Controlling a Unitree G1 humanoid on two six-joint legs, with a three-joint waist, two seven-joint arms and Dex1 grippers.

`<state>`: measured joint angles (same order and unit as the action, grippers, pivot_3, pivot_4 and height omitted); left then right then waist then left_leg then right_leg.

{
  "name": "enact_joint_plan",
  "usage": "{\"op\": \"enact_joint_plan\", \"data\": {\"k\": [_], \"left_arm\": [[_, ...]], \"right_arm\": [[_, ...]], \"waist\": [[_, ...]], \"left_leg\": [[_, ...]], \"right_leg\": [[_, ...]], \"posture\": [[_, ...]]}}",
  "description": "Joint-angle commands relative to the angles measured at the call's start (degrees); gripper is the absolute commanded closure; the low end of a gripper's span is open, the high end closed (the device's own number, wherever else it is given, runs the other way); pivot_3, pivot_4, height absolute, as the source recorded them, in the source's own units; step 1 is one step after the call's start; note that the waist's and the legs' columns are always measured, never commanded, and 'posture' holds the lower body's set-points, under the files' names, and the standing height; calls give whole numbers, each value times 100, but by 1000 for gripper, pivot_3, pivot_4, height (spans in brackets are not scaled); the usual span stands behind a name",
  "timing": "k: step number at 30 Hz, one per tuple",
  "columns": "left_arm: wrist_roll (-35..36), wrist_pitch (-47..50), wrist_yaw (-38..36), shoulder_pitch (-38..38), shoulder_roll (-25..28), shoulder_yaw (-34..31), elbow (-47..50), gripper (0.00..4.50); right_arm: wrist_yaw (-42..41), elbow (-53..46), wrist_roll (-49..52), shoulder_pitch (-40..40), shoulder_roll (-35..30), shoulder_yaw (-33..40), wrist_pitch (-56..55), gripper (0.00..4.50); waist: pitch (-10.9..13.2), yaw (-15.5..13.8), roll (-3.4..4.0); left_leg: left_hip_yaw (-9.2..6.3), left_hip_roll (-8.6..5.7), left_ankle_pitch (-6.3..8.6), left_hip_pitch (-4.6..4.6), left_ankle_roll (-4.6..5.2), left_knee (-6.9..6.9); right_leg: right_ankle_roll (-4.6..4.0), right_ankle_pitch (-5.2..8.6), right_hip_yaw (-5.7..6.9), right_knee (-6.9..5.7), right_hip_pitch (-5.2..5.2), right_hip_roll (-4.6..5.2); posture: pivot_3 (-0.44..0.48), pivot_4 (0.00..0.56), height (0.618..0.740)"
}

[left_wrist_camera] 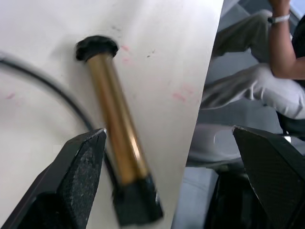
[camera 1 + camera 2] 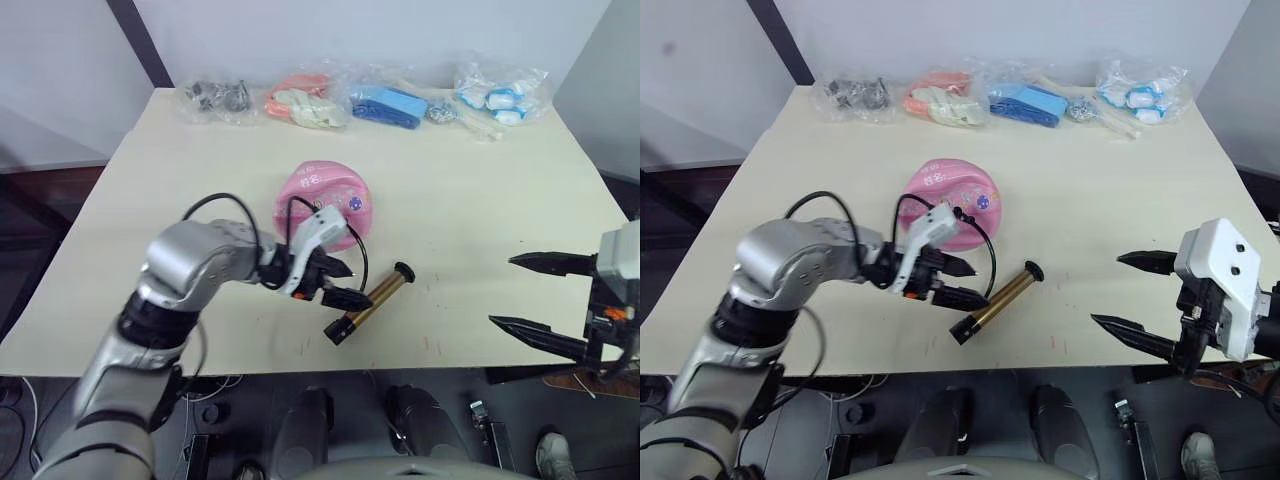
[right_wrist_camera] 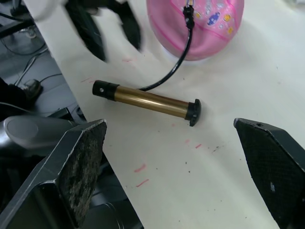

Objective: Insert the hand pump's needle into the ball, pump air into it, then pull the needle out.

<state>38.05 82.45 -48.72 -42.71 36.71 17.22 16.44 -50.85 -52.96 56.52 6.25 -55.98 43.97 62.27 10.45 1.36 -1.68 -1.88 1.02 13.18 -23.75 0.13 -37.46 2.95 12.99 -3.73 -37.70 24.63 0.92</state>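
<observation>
Both end effectors gape; hand pump point(image 3: 145, 101) lies free, hose reaching ball point(image 3: 202, 26).

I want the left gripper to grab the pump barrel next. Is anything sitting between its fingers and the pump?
Nothing visible blocks it. The left gripper hangs open right over the hand pump near its lower black end. Only the pump's own black hose runs close by, up to the ball.
</observation>
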Motion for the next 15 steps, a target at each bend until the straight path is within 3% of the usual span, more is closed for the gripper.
{"op": "enact_joint_plan", "data": {"k": [1,6,15], "left_arm": [[-178,188,282,-376,-335,323,-331,0],[-576,143,634,-901,-868,775,-1169,0],[-1130,-390,418,-1475,-1297,1796,-2192,0]], "right_arm": [[219,-149,168,104,-65,185,-140,28],[467,-212,306,271,-93,147,-255,28],[787,-232,331,483,-176,-89,-493,28]], "waist": [[1,-2,-1],[1,-53,-2],[1,-62,-2]], "left_leg": [[-3,0,0,-1,0,0],[-9,-4,-1,0,0,-3],[-8,-9,-1,-4,0,-4]], "right_leg": [[-1,0,1,-3,2,-1],[-1,0,5,-6,-1,-1],[-1,-1,1,-6,0,3]], "posture": [[0,150,740],[0,150,740],[0,150,740]]}}
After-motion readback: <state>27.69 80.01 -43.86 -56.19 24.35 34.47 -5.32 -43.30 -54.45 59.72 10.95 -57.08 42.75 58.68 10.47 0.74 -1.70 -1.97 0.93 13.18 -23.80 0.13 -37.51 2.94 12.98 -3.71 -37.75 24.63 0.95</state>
